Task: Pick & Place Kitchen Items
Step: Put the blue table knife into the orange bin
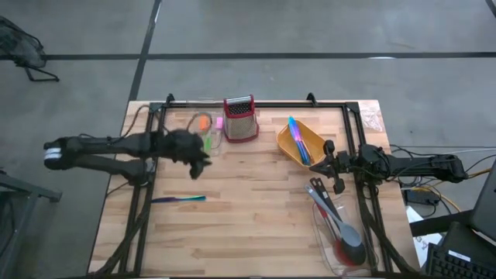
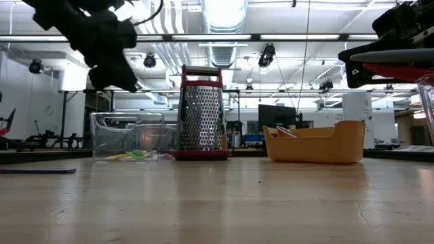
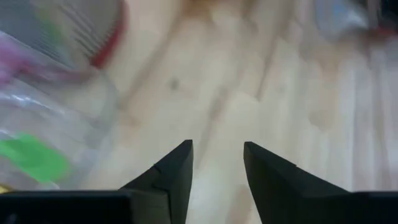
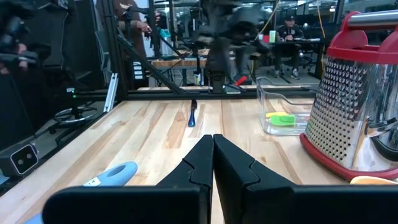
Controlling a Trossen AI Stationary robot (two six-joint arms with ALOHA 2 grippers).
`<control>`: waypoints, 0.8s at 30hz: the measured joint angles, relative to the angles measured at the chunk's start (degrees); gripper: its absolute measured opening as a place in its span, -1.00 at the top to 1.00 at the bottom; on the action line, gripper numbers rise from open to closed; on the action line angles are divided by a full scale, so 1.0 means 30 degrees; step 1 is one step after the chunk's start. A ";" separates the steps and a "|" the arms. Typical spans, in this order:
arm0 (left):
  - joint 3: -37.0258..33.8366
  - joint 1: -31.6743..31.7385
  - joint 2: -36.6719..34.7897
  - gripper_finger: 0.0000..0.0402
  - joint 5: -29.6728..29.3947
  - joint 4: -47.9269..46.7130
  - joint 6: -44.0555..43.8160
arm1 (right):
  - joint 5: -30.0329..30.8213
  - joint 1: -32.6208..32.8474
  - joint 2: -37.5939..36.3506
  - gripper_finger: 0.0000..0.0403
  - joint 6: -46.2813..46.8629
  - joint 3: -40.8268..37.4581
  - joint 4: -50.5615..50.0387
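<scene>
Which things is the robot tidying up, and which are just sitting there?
For the job:
- small pieces in the clear bin
- utensil alone on the table
- utensils in the orange tray
- spoons by the right edge

Just there:
- grater

Lighting is bright and even, from ceiling strip lights [image 2: 224,36] in the low view. Shadows on the table [image 1: 256,225] are soft. The left wrist view is heavily motion-blurred. The low view's foreground tabletop is soft.
</scene>
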 joint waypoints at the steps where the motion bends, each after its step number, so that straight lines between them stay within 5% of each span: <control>1: -0.0089 -0.0906 0.0068 0.27 -0.0492 -0.0256 -0.0291 | 0.0001 0.0000 0.0000 0.96 0.0000 0.0000 0.0000; 11: -0.0400 -0.9121 0.1923 0.55 -0.6849 -0.2323 -0.3832 | 0.0000 0.0000 0.0007 0.96 0.0000 0.0000 0.0000; 20: -0.0400 -1.1123 0.4954 0.94 -0.6231 -0.2569 -0.5230 | 0.0002 0.0000 0.0007 0.96 0.0000 0.0000 0.0000; 24: -0.0400 -1.1148 0.6372 0.96 -0.6175 -0.2702 -0.5580 | 0.0002 0.0000 0.0007 0.96 0.0000 0.0000 0.0000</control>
